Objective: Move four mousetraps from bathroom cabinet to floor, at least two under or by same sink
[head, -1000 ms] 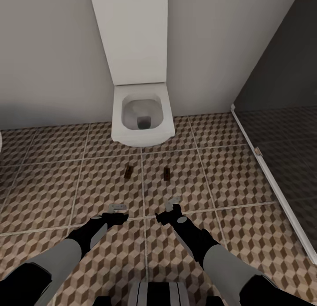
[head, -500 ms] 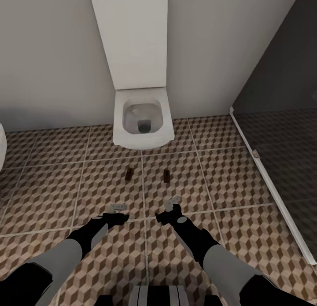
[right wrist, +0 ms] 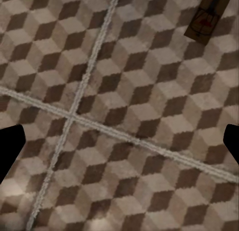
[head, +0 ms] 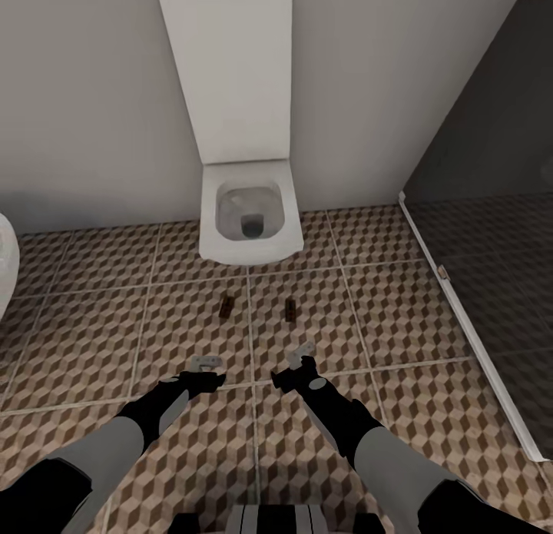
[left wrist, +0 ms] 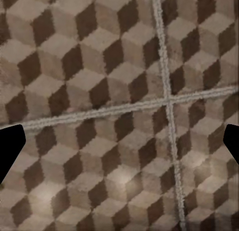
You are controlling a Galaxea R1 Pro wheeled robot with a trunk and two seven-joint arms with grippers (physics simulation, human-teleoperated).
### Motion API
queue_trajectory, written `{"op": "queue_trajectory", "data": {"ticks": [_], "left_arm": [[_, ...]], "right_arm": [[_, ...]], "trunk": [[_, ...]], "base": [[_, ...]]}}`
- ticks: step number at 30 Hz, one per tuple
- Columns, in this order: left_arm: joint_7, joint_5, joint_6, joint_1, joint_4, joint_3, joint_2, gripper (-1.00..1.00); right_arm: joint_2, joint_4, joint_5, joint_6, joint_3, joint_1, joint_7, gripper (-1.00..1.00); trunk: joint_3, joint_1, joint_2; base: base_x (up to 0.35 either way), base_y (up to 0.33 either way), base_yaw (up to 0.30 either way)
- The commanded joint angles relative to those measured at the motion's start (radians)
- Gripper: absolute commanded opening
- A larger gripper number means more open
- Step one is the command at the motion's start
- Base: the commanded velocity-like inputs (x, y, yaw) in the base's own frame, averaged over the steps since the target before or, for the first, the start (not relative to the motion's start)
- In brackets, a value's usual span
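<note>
While both pincers [head: 206, 360] [head: 302, 353] hang released, 2 mousetraps [head: 226, 306] [head: 291, 310] lie lengthwise twd toilet [head: 247, 219]

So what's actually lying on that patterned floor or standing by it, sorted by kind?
Mousetraps on the floor: 2, one and another
Toilet: 1
Robot grippers above the floor: 2, left gripper and right gripper
Total: 5

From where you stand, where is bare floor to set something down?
Bare tiles lie left of the left trap, toward the white rim at the edge, and right of the right trap, up to the shower rail. The strip between the traps and both claws, left and right, is bare too. It is tighter between the traps and toilet.
</note>
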Motion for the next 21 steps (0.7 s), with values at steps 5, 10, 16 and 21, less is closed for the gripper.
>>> {"op": "queue_trajectory", "data": {"ticks": [5,10,16,21], "left_arm": [[-0.001,0.006,0.004,0.001,-0.003,-0.003,0.001,1.00],[-0.001,0.006,0.004,0.000,-0.004,-0.003,0.001,1.00],[0.000,0.005,0.005,0.000,-0.004,-0.003,0.001,1.00],[0.002,0.005,0.004,0.001,-0.008,-0.002,0.002,1.00]], "right_arm": [[0.000,-0.001,-0.006,0.005,0.004,-0.001,-0.004,1.00],[0.000,-0.001,-0.006,0.005,0.004,-0.001,-0.004,1.00],[0.000,-0.001,-0.006,0.005,0.004,-0.001,-0.004,1.00],[0.000,-0.001,-0.006,0.005,0.004,-0.001,-0.005,1.00]], "trunk": [[0.015,-0.019,0.035],[0.031,-0.039,0.070],[0.050,-0.062,0.112],[0.065,-0.081,0.147]], "base": [[0.000,0.000,0.000],[0.000,0.000,0.000],[0.000,0.000,0.000],[0.000,0.000,0.000]]}}
